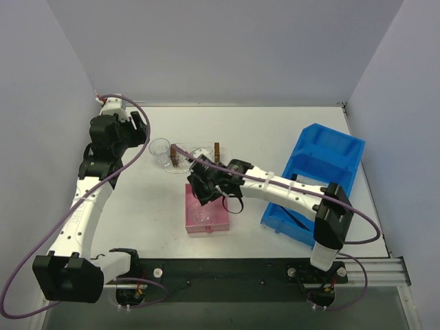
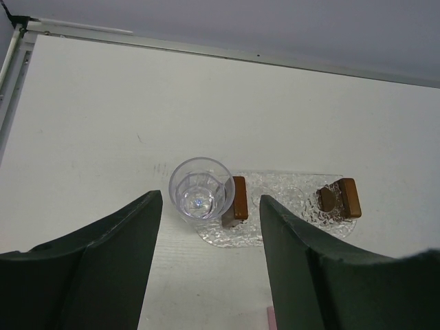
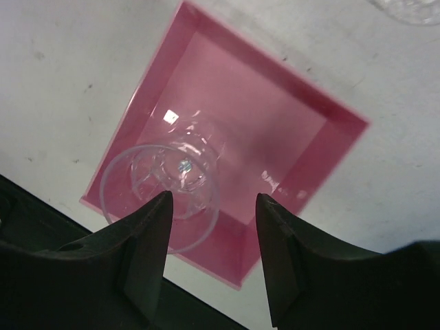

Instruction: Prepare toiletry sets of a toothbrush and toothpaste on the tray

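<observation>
The clear bumpy tray (image 1: pixel 199 155) (image 2: pixel 289 210) lies mid-table with two brown blocks (image 2: pixel 238 198) (image 2: pixel 348 197) standing on it. A clear cup (image 1: pixel 159 148) (image 2: pixel 201 189) stands at its left end, against the left block. My left gripper (image 1: pixel 141 128) (image 2: pixel 210 201) hangs open above and just short of that cup, holding nothing. My right gripper (image 1: pixel 206 187) (image 3: pixel 213 199) is open over the pink box (image 1: pixel 206 212) (image 3: pixel 275 117). A second clear cup (image 3: pixel 159 196) sits in that box, its rim partly behind my left finger (image 3: pixel 148 234). What look like a toothbrush and toothpaste are in the blue bin.
A big blue bin (image 1: pixel 317 180) stands at the right, beside the right arm's forearm. The pink box lies just in front of the tray, near the table's front edge. An end of the tray (image 3: pixel 412 8) shows at the top of the right wrist view.
</observation>
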`<state>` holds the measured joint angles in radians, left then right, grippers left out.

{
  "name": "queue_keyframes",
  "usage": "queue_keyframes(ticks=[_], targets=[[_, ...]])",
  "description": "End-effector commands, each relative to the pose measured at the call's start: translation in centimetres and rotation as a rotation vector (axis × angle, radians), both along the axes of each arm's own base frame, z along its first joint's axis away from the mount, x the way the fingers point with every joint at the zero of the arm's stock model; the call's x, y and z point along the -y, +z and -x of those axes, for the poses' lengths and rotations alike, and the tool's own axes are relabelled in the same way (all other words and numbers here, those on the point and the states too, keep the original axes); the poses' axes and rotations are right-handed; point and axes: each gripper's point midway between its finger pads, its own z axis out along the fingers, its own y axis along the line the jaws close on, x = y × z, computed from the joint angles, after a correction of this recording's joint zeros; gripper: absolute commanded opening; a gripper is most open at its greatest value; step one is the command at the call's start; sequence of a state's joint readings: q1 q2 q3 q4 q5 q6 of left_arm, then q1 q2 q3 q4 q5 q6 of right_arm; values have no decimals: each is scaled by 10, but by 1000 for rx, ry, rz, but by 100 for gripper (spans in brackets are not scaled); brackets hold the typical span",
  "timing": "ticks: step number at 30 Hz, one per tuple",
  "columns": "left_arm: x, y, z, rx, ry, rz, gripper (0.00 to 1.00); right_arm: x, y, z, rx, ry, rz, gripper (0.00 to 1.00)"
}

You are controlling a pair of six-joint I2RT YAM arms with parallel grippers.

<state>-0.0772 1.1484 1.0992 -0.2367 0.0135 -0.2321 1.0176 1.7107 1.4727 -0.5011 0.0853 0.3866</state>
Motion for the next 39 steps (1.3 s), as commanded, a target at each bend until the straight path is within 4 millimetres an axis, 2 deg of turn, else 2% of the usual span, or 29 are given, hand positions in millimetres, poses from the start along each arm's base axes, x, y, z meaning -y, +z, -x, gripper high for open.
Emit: queue_keyframes(ticks=[1, 5, 7, 11, 20, 26, 33, 39], targets=[[-3, 4, -1, 17, 18, -16, 69, -11, -17, 13, -24, 38, 43, 46], [-2, 2, -2, 17, 16, -18, 69, -11, -25, 15, -41, 51, 55, 44], [-2, 4, -1, 21, 17, -19, 69, -11, -30, 19, -58, 59, 58, 40], [-3, 3, -2, 18, 20, -22, 69, -2, -39, 23, -73, 46, 80, 37], [-1, 2, -1, 16, 13, -19, 69, 2, -47, 30, -104, 47, 77, 29], [-1, 1, -1, 16, 12, -21, 69, 0, -54, 34, -130, 53, 71, 20], [0, 0, -1, 13, 10, -21, 69, -2, -50, 34, -128, 52, 60, 0], [-1, 0, -2, 13, 13, -23, 69, 0, -42, 34, -118, 55, 43, 0]])
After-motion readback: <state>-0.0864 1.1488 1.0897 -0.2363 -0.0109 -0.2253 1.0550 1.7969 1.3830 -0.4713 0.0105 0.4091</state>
